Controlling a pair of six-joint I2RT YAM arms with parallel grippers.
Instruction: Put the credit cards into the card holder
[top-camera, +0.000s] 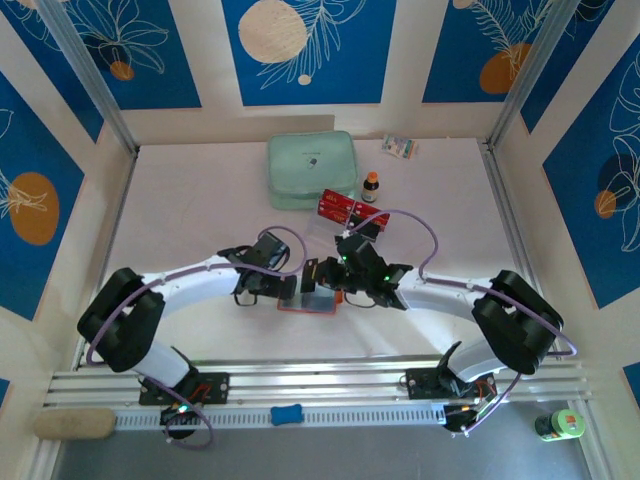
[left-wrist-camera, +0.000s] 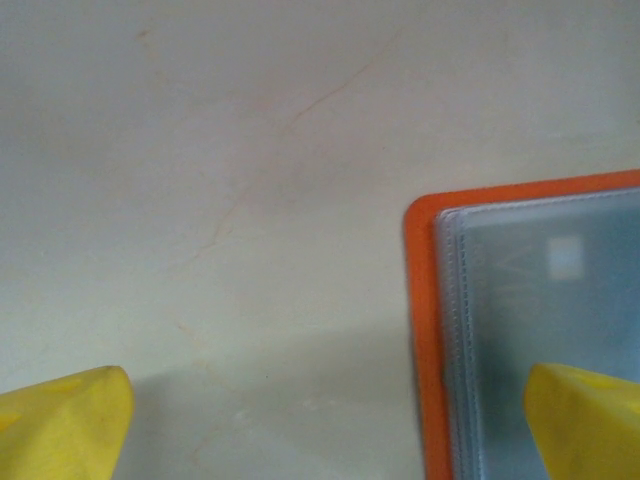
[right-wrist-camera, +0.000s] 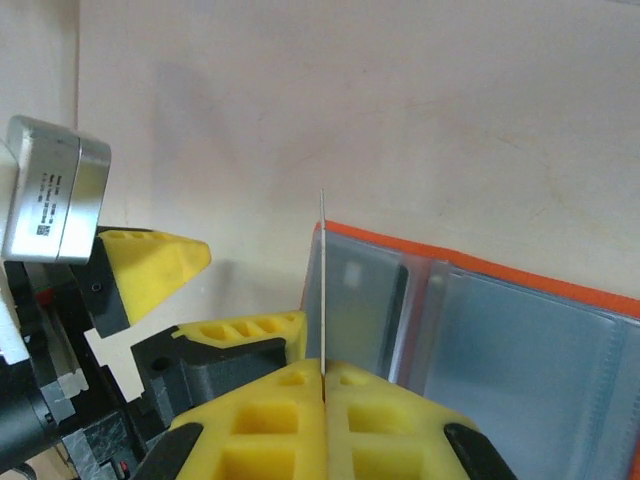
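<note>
Top external: the card holder lies open on the table between both grippers. Spare credit cards sit well beyond it, beside the mint pouch.

Left wrist: the left gripper is spread wide and holds nothing, with one finger over the holder's pocket.

Right wrist: the right gripper is clamped on one card, seen edge-on at the holder's end pocket.

Your risk: if the card misses the slot mouth, it may shove the holder aside.
</note>
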